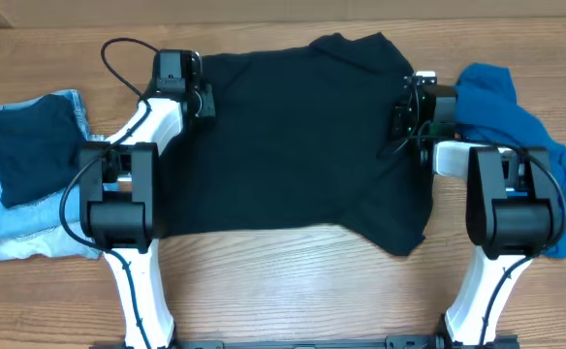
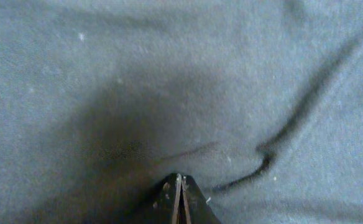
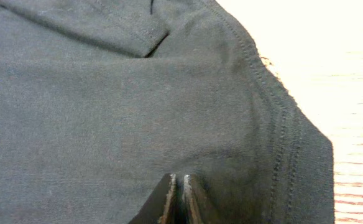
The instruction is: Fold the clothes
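Observation:
The large black shirt (image 1: pixel 302 145) lies spread across the middle of the table, with a fold at its top right and a corner hanging toward the front right. My left gripper (image 1: pixel 204 99) rests at the shirt's upper left edge. In the left wrist view its jaws (image 2: pixel 179 178) are shut tight, tips down on black cloth (image 2: pixel 188 81). My right gripper (image 1: pixel 401 118) sits at the shirt's right edge. Its fingertips (image 3: pixel 179 178) stand almost together with a thin slit and no cloth between them, over the fabric beside a stitched hem (image 3: pixel 281 124). A teal-blue garment (image 1: pixel 504 107) lies crumpled at the right.
Light-blue jeans (image 1: pixel 21 233) lie at the far left with a folded dark garment (image 1: pixel 31 145) on top. Both arm bases (image 1: pixel 118 208) (image 1: pixel 511 208) stand near the front edge. Bare wood (image 1: pixel 293 281) shows in front of the shirt.

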You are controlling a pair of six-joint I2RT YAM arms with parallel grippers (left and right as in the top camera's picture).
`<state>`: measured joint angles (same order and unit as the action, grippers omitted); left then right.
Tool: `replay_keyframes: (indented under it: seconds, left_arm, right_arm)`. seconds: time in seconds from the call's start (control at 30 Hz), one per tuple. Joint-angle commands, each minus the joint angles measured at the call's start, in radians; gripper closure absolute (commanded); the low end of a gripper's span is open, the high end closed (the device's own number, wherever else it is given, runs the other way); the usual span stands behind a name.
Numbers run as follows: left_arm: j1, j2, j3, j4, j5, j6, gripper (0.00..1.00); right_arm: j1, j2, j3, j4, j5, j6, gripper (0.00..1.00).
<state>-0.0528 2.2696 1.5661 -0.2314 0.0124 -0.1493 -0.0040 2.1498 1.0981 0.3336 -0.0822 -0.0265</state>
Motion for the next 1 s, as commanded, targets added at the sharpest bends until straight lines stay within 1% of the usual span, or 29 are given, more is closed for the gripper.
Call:
replay_keyframes:
  seconds: [0.0, 0.03, 0.1, 0.13, 0.17, 0.2, 0.23, 0.27, 0.33, 0.4, 0.43, 0.5, 0.57, 0.63, 0.7, 0.77, 0.87, 0.97]
  left_arm:
    - [0.0, 0.076, -0.019, 0.093, -0.092, 0.011, 0.96]
    - [0.001, 0.076, -0.019, 0.113, -0.091, 0.011, 0.96]
    - [0.0, 0.075, -0.013, 0.086, -0.085, 0.011, 0.96]
    - [0.0, 0.072, 0.004, 0.029, -0.081, 0.012, 0.96]
    - [0.0, 0.049, 0.041, -0.074, -0.073, 0.016, 0.9]
    - [0.0, 0.029, 0.06, -0.117, -0.071, 0.016, 0.88]
    - [0.0, -0.005, 0.087, -0.175, -0.071, 0.016, 0.83]
    - [0.0, -0.041, 0.113, -0.225, -0.071, 0.016, 0.81]
    - [0.0, -0.194, 0.181, -0.397, -0.07, 0.014, 0.73]
    - [0.0, -0.322, 0.186, -0.544, -0.064, 0.014, 0.64]
    - [0.0, -0.399, 0.186, -0.681, -0.065, 0.014, 0.63]
    - [0.0, -0.449, 0.186, -0.845, -0.065, 0.006, 0.61]
    - [0.0, -0.457, 0.185, -1.011, -0.075, -0.027, 0.6]
    - [0.0, -0.457, 0.164, -1.112, -0.077, -0.054, 0.59]
    - [0.0, -0.457, 0.129, -1.16, -0.1, -0.08, 0.58]
    - [0.0, -0.457, 0.057, -1.183, -0.101, -0.099, 0.58]
    - [0.0, -0.457, -0.085, -1.165, -0.097, -0.111, 0.58]
    - [0.0, -0.457, -0.238, -1.124, -0.096, -0.121, 0.59]
  right_arm:
    - [-0.003, 0.041, -0.016, 0.003, 0.086, 0.003, 0.89]
    - [-0.003, 0.041, -0.015, 0.007, 0.085, 0.003, 0.87]
    - [-0.003, 0.04, -0.015, 0.002, 0.085, 0.003, 0.83]
    - [-0.003, 0.034, -0.003, -0.026, 0.085, 0.003, 0.67]
    - [-0.003, -0.002, 0.029, -0.097, 0.069, 0.003, 0.46]
    - [-0.003, -0.039, 0.053, -0.155, 0.053, 0.003, 0.38]
    - [-0.003, -0.076, 0.074, -0.198, 0.051, 0.003, 0.21]
    - [-0.003, -0.149, 0.105, -0.275, 0.05, 0.003, 0.0]
    - [-0.003, -0.326, 0.145, -0.438, -0.005, 0.003, 0.0]
    - [-0.003, -0.495, 0.156, -0.639, -0.063, 0.003, 0.0]
    - [-0.003, -0.607, 0.156, -0.794, -0.077, 0.004, 0.0]
    - [-0.005, -0.709, 0.156, -0.965, -0.076, 0.057, 0.0]
    - [-0.016, -0.798, 0.155, -1.187, -0.075, 0.154, 0.0]
    - [-0.031, -0.816, 0.152, -1.351, -0.069, 0.208, 0.0]
    - [-0.037, -0.813, 0.124, -1.431, -0.069, 0.221, 0.0]
    - [-0.037, -0.813, 0.059, -1.464, -0.079, 0.271, 0.0]
    - [-0.037, -0.813, -0.046, -1.448, -0.145, 0.27, 0.0]
    - [-0.037, -0.813, -0.161, -1.425, -0.145, 0.276, 0.01]
